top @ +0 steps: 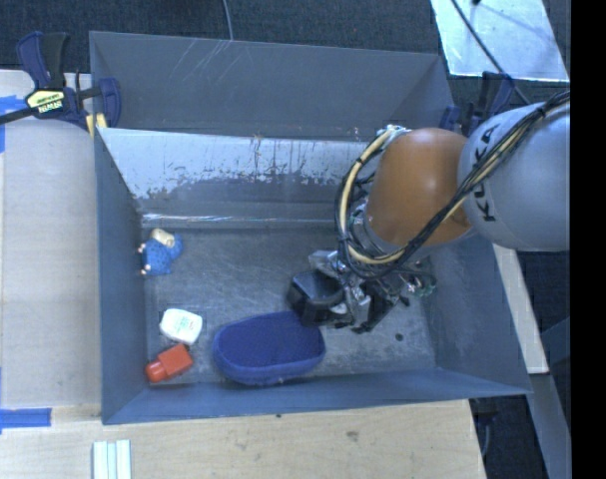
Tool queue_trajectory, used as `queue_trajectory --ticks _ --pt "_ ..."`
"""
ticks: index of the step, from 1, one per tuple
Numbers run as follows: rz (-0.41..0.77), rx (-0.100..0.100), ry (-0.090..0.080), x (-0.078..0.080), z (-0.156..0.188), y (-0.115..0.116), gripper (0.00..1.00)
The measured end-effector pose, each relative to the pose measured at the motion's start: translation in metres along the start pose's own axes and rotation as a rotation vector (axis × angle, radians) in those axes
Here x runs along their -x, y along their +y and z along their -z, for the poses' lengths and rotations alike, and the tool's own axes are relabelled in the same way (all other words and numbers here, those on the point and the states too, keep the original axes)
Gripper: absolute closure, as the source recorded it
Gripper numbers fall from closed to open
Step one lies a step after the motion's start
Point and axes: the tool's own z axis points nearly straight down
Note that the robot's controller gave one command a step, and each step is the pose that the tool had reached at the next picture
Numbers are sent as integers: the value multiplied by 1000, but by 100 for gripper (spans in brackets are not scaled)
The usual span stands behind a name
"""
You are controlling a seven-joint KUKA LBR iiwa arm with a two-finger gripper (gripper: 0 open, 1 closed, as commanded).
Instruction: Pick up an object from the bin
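The big blue oval thing [268, 349] is lying by the front wall of the bin [283, 183], near the middle. The claw [334, 305] is hanging low just beside its right end. I am not able to tell if the claw is open or shut, or if it is holding anything. I am guessing it is sitting too far to one side, so it may be catching only the edge, and the round thing may be slipping out or sliding away. Other things are lying near the left wall: a small blue toy [160, 253], then a white lump [181, 324] and a red block [170, 365] by the front left corner. Nothing is blocking the way.
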Motion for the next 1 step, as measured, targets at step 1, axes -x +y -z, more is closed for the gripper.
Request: queue_trajectory --ticks 1 --pt "1 -2 -3 -16 134 -23 100"
